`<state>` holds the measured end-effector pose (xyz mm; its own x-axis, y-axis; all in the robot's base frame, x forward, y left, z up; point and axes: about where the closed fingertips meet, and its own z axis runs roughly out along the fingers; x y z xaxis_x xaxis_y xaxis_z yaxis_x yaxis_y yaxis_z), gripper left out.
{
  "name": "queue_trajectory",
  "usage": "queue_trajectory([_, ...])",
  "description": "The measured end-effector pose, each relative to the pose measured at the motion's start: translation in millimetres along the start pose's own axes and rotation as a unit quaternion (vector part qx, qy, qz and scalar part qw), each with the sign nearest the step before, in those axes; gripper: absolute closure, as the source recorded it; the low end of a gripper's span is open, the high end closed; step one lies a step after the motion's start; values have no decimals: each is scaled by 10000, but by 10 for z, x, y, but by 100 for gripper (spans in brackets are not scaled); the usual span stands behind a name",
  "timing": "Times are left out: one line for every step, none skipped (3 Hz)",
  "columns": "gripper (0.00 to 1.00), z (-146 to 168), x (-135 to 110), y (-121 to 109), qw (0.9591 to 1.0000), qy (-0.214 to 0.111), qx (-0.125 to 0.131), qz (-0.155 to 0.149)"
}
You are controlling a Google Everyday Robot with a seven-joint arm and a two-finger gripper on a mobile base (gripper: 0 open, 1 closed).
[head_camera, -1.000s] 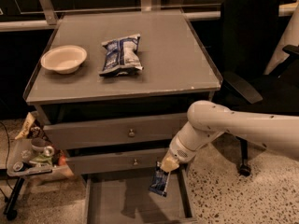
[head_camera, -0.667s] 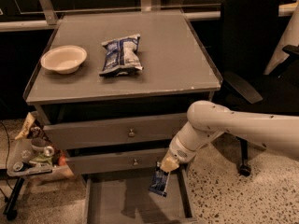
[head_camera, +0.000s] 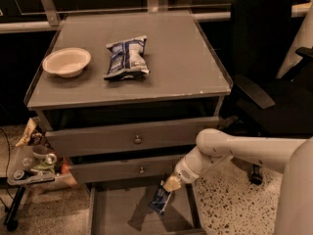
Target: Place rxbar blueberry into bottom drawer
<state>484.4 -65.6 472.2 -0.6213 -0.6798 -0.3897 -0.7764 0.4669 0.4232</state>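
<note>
Item: gripper, at the cabinet's lower right front, just below the middle drawer; fingers pinched on the upper end of the rxbar blueberry. The bar hangs tilted, its lower end over the pulled-out bottom drawer, apparently held clear of the tray floor so it can be let go inside the walls. On the cabinet top: chip bag and pale bowl, well apart from the work. Change since a second ago: arm and bar have sunk slightly lower towards the tray; bag, bowl and drawers unmoved. Release judged pending.
</note>
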Motion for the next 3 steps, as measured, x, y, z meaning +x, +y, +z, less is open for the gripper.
queue_trajectory([100,597,277,-182,9968,-132,-393,683])
queue_trajectory([100,597,277,-182,9968,-132,-393,683])
queue_trajectory([100,843,290,-327,9932,-414,-512,965])
